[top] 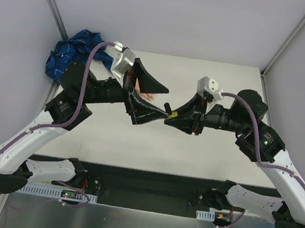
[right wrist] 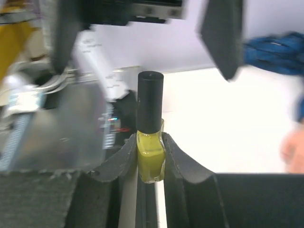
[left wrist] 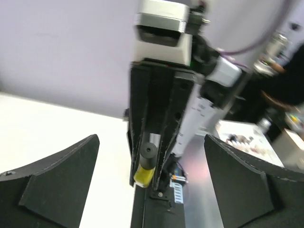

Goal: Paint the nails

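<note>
In the upper left of the overhead frame a bunched blue plaid sleeve [top: 73, 54] lies at the far corner of the white desk [top: 203, 153], against the wall. The left arm [top: 33, 133] rises from the lower left and reaches toward the frame's centre. The left fingers [top: 148, 80] are released and spread wide. In the left wrist view they stand as two black wedges at the lower left and lower right, gripping nothing.

Just left of centre in the overhead frame, a few pinkish-red streaks show in the gap between those two fingers. These are the mannequin hand's fingers, mostly hidden by the black wedges, so single nails cannot be told apart. In the right wrist view the mannequin hand [right wrist: 292, 149] is only a flesh-coloured blur at the right edge, below the sleeve.

Near the centre, the right fingers [top: 184, 117] are clenched on a small bottle [right wrist: 150, 159] of yellow polish. Its tall black cap [right wrist: 150, 102] sticks out beyond the fingertips and points toward the open gap of the left fingers. The right wrist view shows both black pads pressed against the yellow glass, one on each side. The right arm [top: 280, 163] runs off to the lower right of the frame.
</note>
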`<control>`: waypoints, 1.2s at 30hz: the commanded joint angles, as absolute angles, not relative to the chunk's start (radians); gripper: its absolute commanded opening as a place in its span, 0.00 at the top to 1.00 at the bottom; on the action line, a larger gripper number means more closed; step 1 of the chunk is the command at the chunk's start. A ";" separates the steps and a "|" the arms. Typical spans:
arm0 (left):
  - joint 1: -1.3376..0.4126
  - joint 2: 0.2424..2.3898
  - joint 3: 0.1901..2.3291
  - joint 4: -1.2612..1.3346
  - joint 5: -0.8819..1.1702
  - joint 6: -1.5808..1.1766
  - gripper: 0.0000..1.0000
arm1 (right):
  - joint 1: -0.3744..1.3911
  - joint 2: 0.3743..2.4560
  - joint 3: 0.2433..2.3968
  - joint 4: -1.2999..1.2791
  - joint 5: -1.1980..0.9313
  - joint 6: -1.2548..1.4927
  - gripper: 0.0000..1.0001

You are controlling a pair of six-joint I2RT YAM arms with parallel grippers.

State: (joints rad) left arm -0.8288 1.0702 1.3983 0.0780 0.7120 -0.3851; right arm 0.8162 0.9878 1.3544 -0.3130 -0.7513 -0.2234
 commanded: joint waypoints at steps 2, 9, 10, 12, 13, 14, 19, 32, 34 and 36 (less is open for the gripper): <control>-0.827 1.063 1.408 0.005 0.335 -0.432 0.11 | 0.863 1.000 1.419 -0.374 -0.294 -0.333 1.00; -0.851 1.111 1.413 0.005 0.258 -0.456 0.12 | 0.926 1.014 1.425 -0.385 -0.058 -0.347 1.00; -0.853 1.123 1.413 0.005 0.243 -0.453 0.13 | 0.930 1.012 1.421 -0.380 -0.054 -0.347 1.00; -0.859 1.134 1.414 -0.023 0.229 -0.449 0.17 | 0.934 1.012 1.419 -0.376 -0.048 -0.342 1.00; -0.858 1.144 1.417 -0.026 0.227 -0.449 0.19 | 0.937 1.012 1.420 -0.376 -0.045 -0.342 1.00; -0.859 1.149 1.420 -0.031 0.224 -0.449 0.23 | 0.940 1.009 1.419 -0.374 -0.037 -0.341 1.00; -0.880 1.177 1.430 -0.061 0.206 -0.440 0.30 | 0.946 1.011 1.422 -0.373 -0.035 -0.339 1.00; -0.857 1.269 1.473 0.212 1.145 -0.511 1.00 | 0.809 0.988 1.388 -0.194 -1.244 -0.220 1.00; -0.861 1.234 1.430 0.279 1.186 -0.526 1.00 | 0.824 0.988 1.353 -0.013 -1.281 -0.033 1.00; -0.859 1.213 1.437 0.215 1.145 -0.451 1.00 | 0.822 0.970 1.332 0.060 -1.253 0.041 1.00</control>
State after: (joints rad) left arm -0.8425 1.2232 1.4422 0.1463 0.9424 -0.4648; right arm 0.7902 0.9657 1.3617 -0.3134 -0.7990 -0.1619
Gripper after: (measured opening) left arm 0.135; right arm 0.251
